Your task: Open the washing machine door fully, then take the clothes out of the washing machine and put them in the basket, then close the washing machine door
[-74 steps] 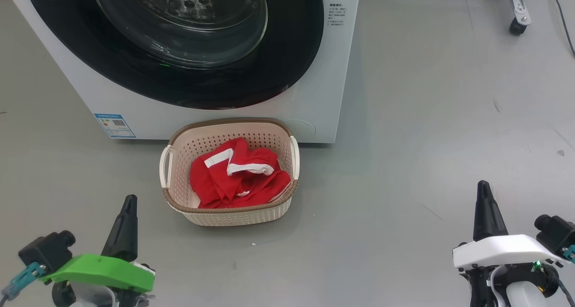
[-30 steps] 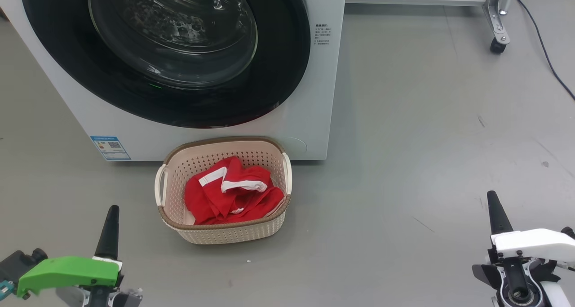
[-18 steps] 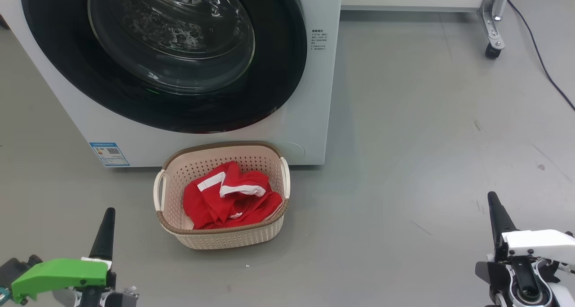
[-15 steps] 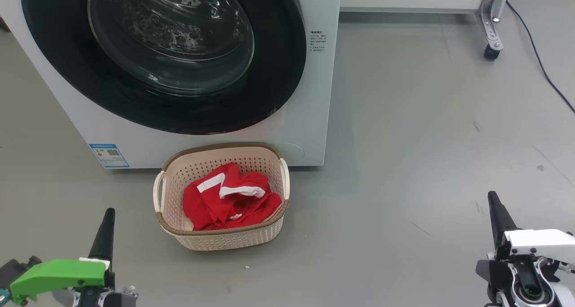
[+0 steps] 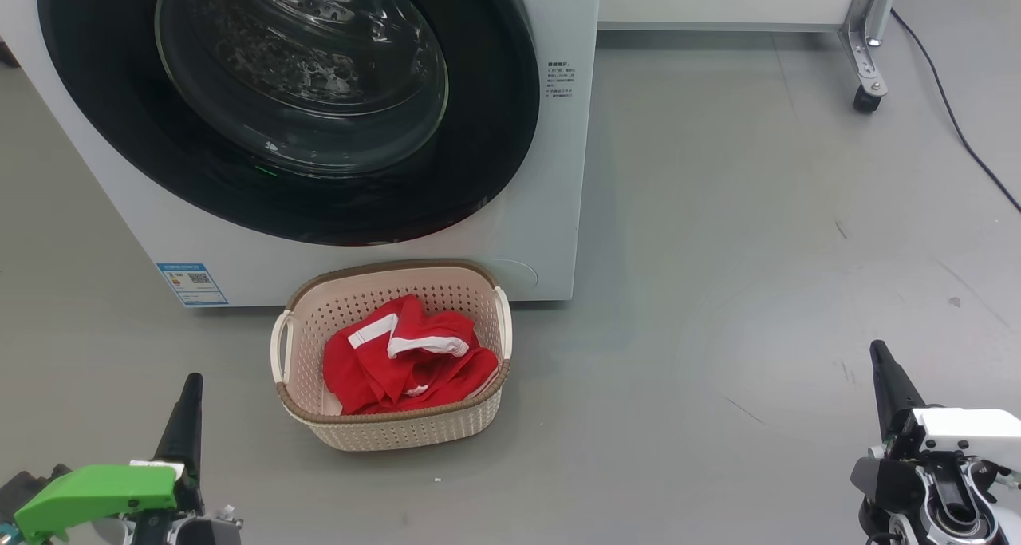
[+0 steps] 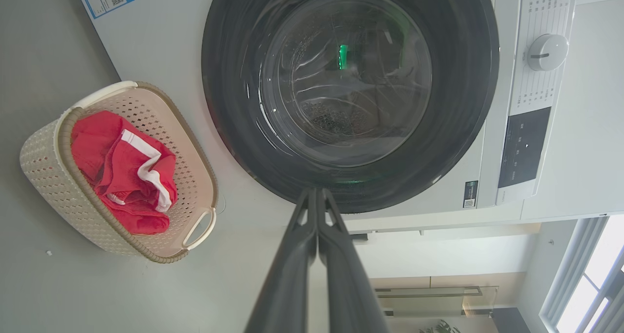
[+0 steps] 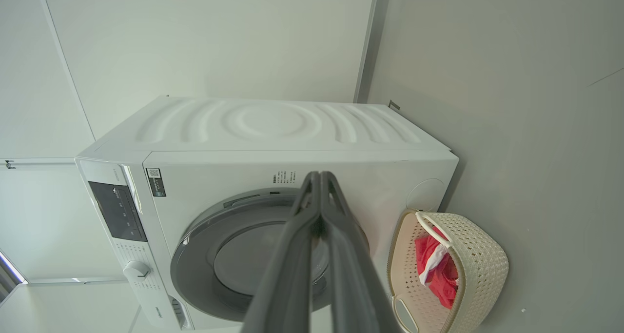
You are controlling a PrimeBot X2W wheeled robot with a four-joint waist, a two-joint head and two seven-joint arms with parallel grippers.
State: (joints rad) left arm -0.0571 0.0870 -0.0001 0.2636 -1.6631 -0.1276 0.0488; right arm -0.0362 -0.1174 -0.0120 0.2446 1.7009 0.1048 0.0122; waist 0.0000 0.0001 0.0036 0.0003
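- Head: I see the door [image 5: 299, 90] shut on the washer [image 5: 568, 178]; clothes [image 5: 399, 365] lie in the basket [image 5: 399, 435], just near of it on the floor [image 5: 718, 250].
- Left wrist: my left gripper [image 6: 317, 191] is closed, empty.
- Right wrist: right gripper [image 7: 319, 175] closed, empty too.

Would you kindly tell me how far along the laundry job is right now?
Done, by the look of it: the clothes lie in the basket, and the washing machine door sits shut against the washing machine; no red shows through its glass. In hand: nothing; the left claw and right claw are both shut, empty and apart from the machine. Left: seemingly nothing.
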